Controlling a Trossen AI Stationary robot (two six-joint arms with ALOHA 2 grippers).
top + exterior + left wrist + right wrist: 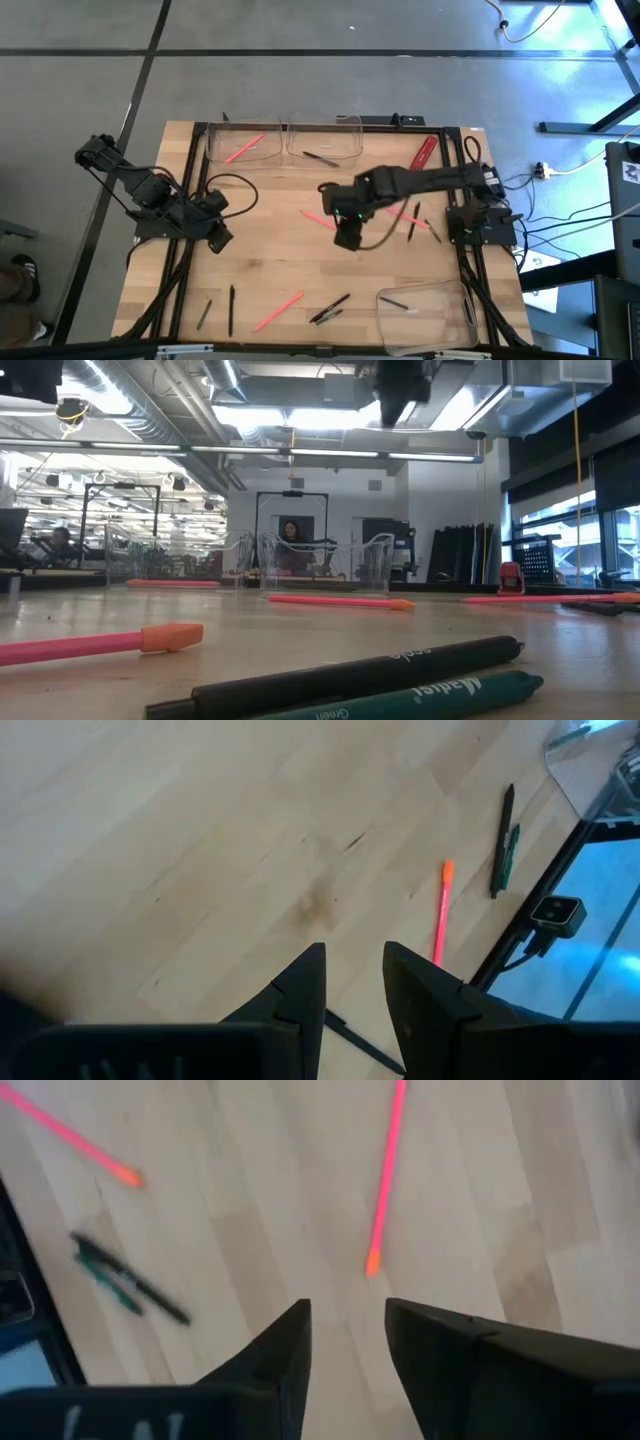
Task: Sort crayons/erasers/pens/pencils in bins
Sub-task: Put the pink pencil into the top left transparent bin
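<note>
Pink, black and dark sticks lie flat on the wooden table (270, 250). One pink stick (318, 220) lies mid-table and another (278, 312) near the front, beside a black and a green pen (330, 308). The far-left bin (245, 145) holds a pink stick. The far-middle bin (325, 140) holds a black one, and the near-right bin (425, 315) a dark one. My right gripper (345, 238) hovers open over the table's middle, above a pink stick (385, 1175). My left gripper (355, 955) hangs open at the left, nothing between its fingers.
A red object (423, 152) lies at the far right by the frame. Two dark sticks (232, 308) lie near the front left, and more sticks (413, 225) lie right of centre. Black frame rails and cables run along the table's sides.
</note>
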